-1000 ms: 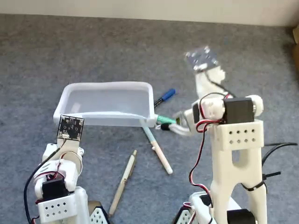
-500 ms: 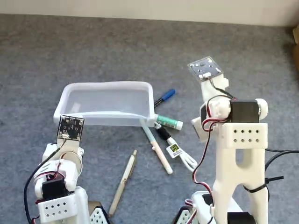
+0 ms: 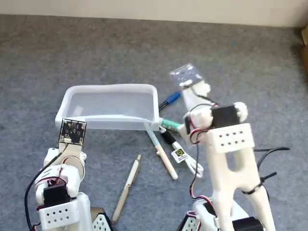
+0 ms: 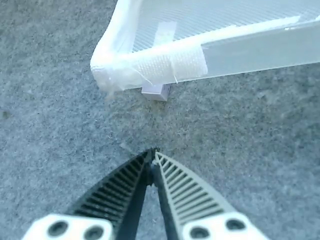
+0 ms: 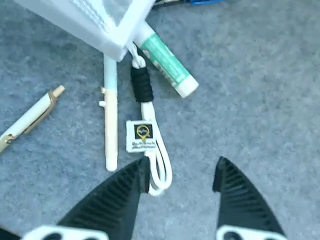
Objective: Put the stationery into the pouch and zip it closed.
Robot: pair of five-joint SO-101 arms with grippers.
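1. Grey carpet (image 3: 57, 48) is the work surface in my high view.
2. The pouch (image 3: 108, 122), translucent white, lies open left of centre, its long side running 9 to 3 o'clock.
3. All the stationery I can see is on the carpet outside the pouch, clustered off its 4 o'clock corner.
4. The blue pen (image 3: 170, 100) lies at 3 o'clock from the pouch, just beside its end wall.
5. The green stick (image 3: 169, 125) lies at that corner, white cap pointing away towards 4 o'clock.
6. The white pen (image 3: 161, 153) runs from the corner towards 5 o'clock.
7. The beige pen (image 3: 127, 187) lies apart from the others, at 6 o'clock from the pouch.
8. A white cord (image 3: 186, 160) with a black wrap and a square tag (image 3: 179, 154) trails from the same corner, between the white pen and the right arm.
9. My left gripper (image 4: 153, 156) hangs low over bare carpet near the pouch's 8 o'clock corner, jaws pressed together with nothing in them.
10. A small grey tab (image 4: 156, 92) sits under that corner.
11. My right gripper (image 5: 183, 165) hangs over the carpet with its jaws spread wide and nothing in them, and the cord's looped end lies just beside one finger.
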